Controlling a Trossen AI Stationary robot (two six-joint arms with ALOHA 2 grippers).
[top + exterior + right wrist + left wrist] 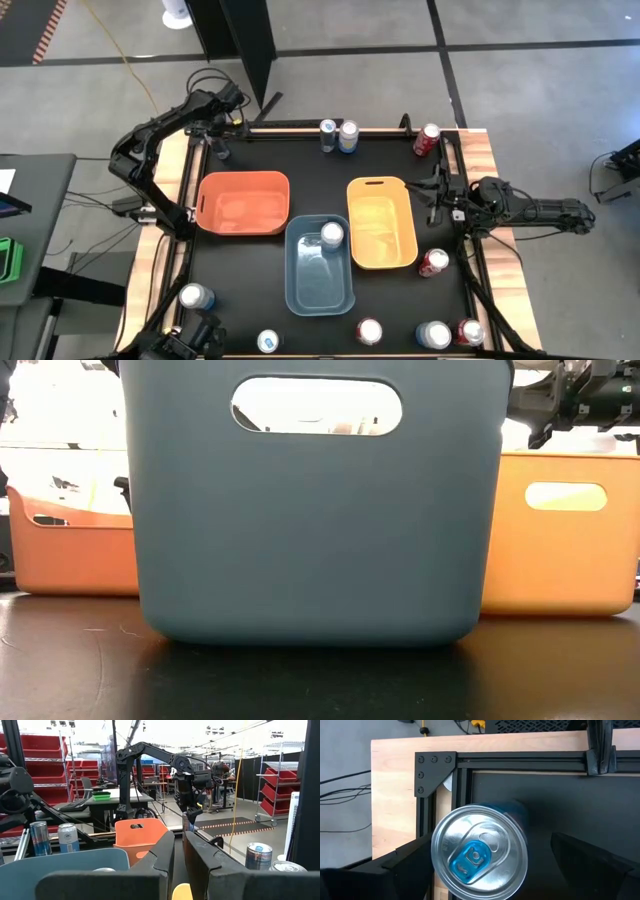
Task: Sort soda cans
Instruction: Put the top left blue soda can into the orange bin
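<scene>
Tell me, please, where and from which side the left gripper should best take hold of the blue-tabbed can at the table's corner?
Probably its round side wall, just below the rim, coming straight down from above. The blue-tabbed can stands upright with its lid facing the left gripper, whose open fingers flank it on opposite sides.

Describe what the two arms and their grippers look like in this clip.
Both arms are dark, nearly black, with jointed tubular links and thin black cables trailing along them. The left gripper has two broad, flat, matte black fingers. The right gripper has the same blocky black fingers. No coloured markings show clearly on either arm.
</scene>
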